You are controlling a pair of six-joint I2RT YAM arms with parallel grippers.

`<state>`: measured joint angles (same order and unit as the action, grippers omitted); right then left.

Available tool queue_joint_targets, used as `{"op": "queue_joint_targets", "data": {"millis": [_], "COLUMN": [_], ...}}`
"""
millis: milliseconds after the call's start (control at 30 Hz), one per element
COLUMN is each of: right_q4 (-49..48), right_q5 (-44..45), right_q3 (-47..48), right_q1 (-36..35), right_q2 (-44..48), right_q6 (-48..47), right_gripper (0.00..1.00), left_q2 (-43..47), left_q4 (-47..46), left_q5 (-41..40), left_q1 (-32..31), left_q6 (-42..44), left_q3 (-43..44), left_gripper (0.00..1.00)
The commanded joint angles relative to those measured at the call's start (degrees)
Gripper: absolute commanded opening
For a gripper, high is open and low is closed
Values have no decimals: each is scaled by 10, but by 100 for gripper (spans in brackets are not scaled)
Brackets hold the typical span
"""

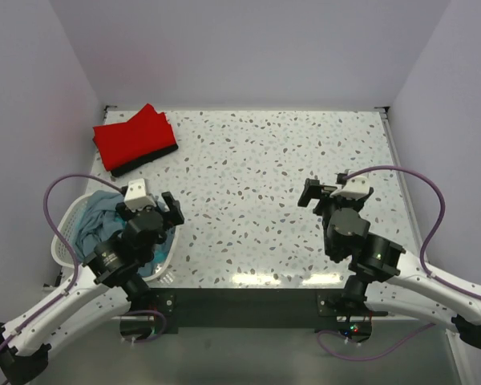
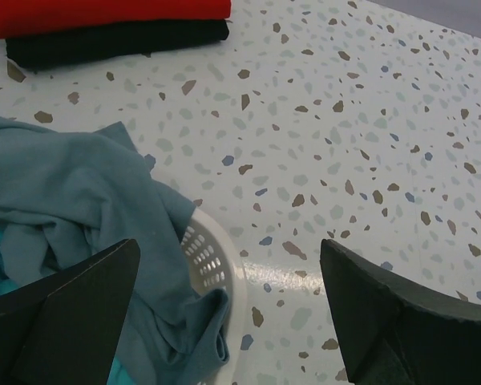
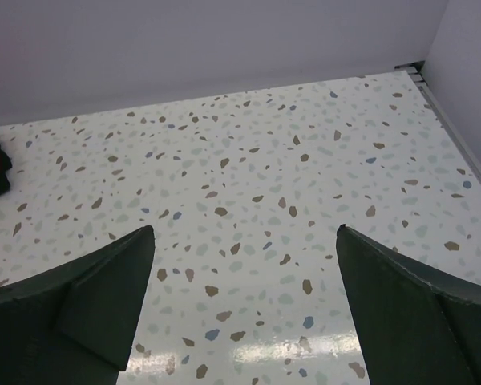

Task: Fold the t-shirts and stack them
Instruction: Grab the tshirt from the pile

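Down at the lower left of the overhead frame, the blue-grey t-shirt (image 1: 96, 210) lies crumpled in the white basket (image 1: 60, 233), one fold spilling over the rim; I take it as the next one to fold. At the upper left, a folded red shirt (image 1: 132, 135) sits on a folded black shirt (image 1: 148, 162). I read that as the stack, set in the far corner to leave the middle of the speckled table (image 1: 256, 176) for folding. My left gripper (image 1: 165, 210) hovers over the basket's right rim, jaws spread wide with nothing between them, placed, I judge, to reach for the cloth. My right gripper (image 1: 313, 195) hangs over bare table at centre right, equally wide and empty. The left wrist view shows what the overhead cannot: the basket's perforated wall and how the cloth drapes over it. The right wrist view gives only table and a sliver of the stack at its left edge; the basket is outside it.
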<state>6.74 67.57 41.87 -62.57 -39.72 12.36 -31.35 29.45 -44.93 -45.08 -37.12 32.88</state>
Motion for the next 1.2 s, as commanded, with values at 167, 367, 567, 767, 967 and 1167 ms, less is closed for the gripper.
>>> {"op": "queue_joint_targets", "data": {"millis": [167,367,567,767,967,1167], "right_q4": [109,244,293,280,288,290], "right_q5": [14,-10,-88,-169,-197,-178], "right_q3": [24,14,-27,-64,-50,-45], "right_q1": [-1,-2,-1,-1,-1,-1], "right_q2": [-18,-3,62,140,132,111], "right_q6": [106,228,294,301,291,275], "right_gripper": [99,99,99,99,98,99], "left_q2": [-34,-94,-98,-88,-141,-179], "left_q4": [57,247,257,156,55,31], "left_q5": [-53,-169,-181,-164,-88,-100], "left_q1": [-2,-1,-2,28,144,212], "left_q6": [-59,-304,-320,-228,-141,-135], "left_q3": [38,63,60,24,6,0], "left_gripper": [100,100,100,100,100,100]}}
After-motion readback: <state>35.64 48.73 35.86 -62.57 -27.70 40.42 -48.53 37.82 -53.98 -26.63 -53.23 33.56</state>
